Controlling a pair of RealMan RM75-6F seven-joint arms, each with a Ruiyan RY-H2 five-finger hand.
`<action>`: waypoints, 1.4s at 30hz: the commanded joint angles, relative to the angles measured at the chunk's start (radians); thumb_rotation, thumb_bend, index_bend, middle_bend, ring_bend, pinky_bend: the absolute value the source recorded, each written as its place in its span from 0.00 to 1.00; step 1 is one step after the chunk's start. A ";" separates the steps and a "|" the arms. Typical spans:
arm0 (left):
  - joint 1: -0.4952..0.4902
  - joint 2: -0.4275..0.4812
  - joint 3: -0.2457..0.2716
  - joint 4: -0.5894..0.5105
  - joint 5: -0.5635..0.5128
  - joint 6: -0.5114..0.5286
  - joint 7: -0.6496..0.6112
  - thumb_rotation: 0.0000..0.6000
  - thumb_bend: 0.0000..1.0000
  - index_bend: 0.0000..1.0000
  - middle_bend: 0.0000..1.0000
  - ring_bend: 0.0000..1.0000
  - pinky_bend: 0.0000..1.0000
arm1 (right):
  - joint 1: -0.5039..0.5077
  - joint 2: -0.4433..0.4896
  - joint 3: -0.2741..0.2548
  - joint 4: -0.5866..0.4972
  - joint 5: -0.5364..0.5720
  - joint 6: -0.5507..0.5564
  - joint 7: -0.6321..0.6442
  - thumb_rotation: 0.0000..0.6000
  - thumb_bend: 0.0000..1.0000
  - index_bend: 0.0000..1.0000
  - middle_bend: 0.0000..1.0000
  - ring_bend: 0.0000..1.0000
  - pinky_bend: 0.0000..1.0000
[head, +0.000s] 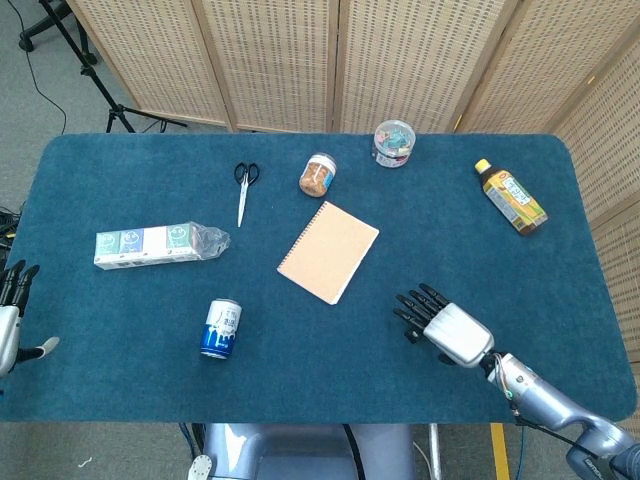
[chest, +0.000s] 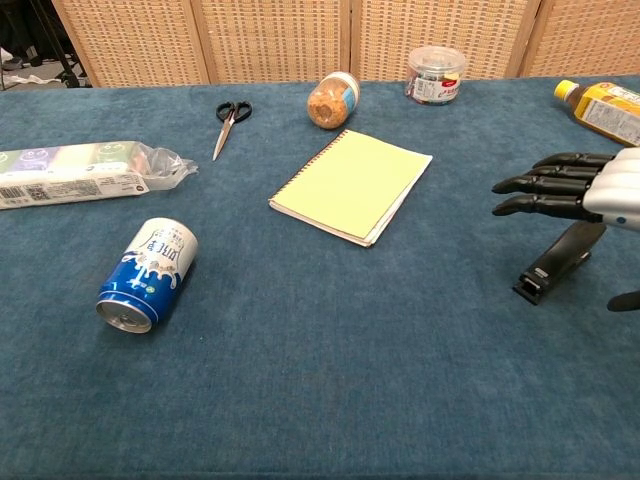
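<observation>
Two hands showed at the table's near side. At the far-left edge, the left hand (head: 10, 320) hung off the blue table (head: 120, 380), fingers straight and apart, holding nothing. Nearest it lay a plastic-wrapped pack (head: 160, 244) on its long side, and nearer the robot a blue can (head: 221, 328) lay tipped over. Far of these, black-handled scissors (head: 243, 188) lay shut, blades pointing toward the near side.

Toward the middle, a small jar (head: 318, 175) of brown contents lay on its side just beyond a spiral notebook (head: 328, 251) — the two were close, though contact could not be told. Right of the jar stood a clear round tub (head: 393, 142) with coloured bits inside.

At the near right, the right hand (head: 440, 325) hovered palm-down over a black stapler (chest: 560, 260) — fingers stretched wide and level, grasping nothing; the chest view showed a gap between them and the stapler. At the far right lay a yellow-capped tea bottle (head: 511, 196).
</observation>
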 joint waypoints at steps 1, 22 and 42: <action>-0.007 0.002 -0.006 0.001 -0.021 -0.017 0.001 1.00 0.00 0.00 0.00 0.00 0.00 | 0.040 -0.078 0.016 0.106 0.026 -0.028 -0.082 1.00 0.12 0.04 0.00 0.00 0.00; -0.011 0.018 -0.003 -0.010 -0.034 -0.032 -0.020 1.00 0.00 0.00 0.00 0.00 0.00 | 0.092 -0.183 -0.018 0.285 0.035 0.142 0.097 1.00 0.69 0.53 0.49 0.36 0.26; -0.019 0.045 0.002 -0.001 -0.031 -0.065 -0.093 1.00 0.00 0.00 0.00 0.00 0.00 | 0.419 -0.370 0.313 0.144 0.467 -0.240 -0.416 1.00 0.75 0.53 0.49 0.36 0.26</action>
